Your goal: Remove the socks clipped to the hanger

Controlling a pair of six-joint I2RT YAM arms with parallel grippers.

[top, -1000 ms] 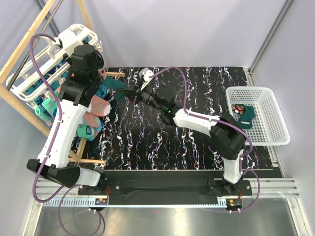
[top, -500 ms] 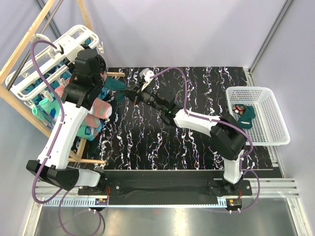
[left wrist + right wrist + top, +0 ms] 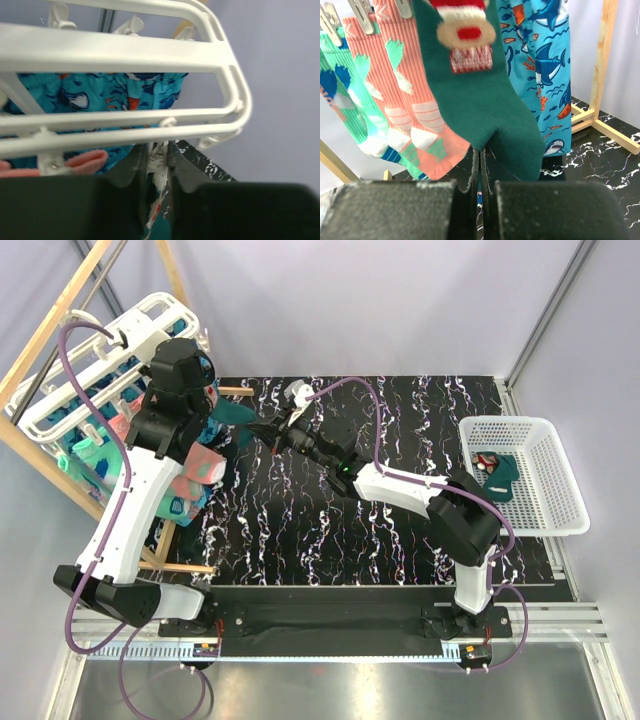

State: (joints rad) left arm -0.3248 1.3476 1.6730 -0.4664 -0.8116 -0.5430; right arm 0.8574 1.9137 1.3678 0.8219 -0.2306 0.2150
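A wooden frame (image 3: pixel 606 60) carries the hanger (image 3: pixel 115 50); a white mesh basket (image 3: pixel 508 422) stands at the right edge of the bench (image 3: pixel 400 420). Coral socks (image 3: pixel 405 95) and blue shark-print shorts (image 3: pixel 545 75) flank the dark green sock (image 3: pixel 470 100). The left tool (image 3: pixel 158 161), nearly closed, pinches 1 white clip (image 3: pixel 158 150) under the hanger's end bar. The right tool (image 3: pixel 481 165), fully closed, grips the dark green sock's edge near the heel.

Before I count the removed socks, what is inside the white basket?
Inside the basket lies a dark teal sock with red-and-white marks; anything beneath it is covered.
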